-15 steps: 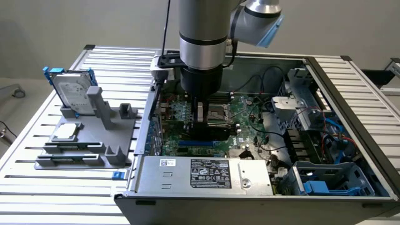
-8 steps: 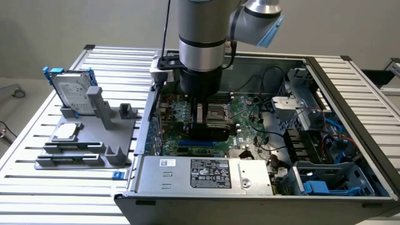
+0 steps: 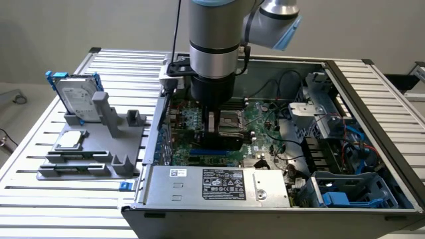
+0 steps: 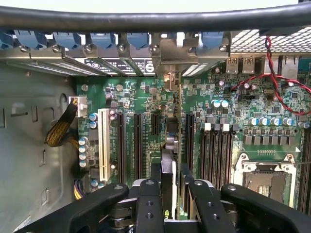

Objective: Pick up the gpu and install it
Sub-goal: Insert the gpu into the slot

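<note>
The gripper point(image 4: 170, 171) is clenched on the gpu point(image 4: 168, 141), holding it edge-on and close to the green motherboard point(image 4: 136, 97) inside the open computer case point(image 3: 265, 219).

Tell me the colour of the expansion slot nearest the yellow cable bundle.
White. The PCI slot shows best in the wrist view.

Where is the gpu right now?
In the wrist view the gpu stands edge-on, held in the gripper, over the black slots inside the case.
</note>
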`<action>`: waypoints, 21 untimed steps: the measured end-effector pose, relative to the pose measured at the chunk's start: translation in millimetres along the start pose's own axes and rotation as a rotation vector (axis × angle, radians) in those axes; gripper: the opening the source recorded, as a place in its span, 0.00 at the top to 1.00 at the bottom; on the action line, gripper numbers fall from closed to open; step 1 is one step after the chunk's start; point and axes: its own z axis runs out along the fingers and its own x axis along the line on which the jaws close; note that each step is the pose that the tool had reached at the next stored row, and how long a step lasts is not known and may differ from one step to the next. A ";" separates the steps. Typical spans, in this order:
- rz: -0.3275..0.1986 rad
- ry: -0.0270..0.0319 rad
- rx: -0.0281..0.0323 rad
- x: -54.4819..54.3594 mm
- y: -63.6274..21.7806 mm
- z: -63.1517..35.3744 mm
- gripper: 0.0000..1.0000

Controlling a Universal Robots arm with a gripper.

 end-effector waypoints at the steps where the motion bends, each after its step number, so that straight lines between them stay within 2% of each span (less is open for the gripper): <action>1: 0.000 -0.0006 -0.0008 -0.1 0.2 0.6 0.73; 14: 0.000 -0.0023 -0.0100 -0.1 1.6 6.7 0.73; 21: 0.000 -0.0045 -0.0115 0.0 1.7 7.8 0.73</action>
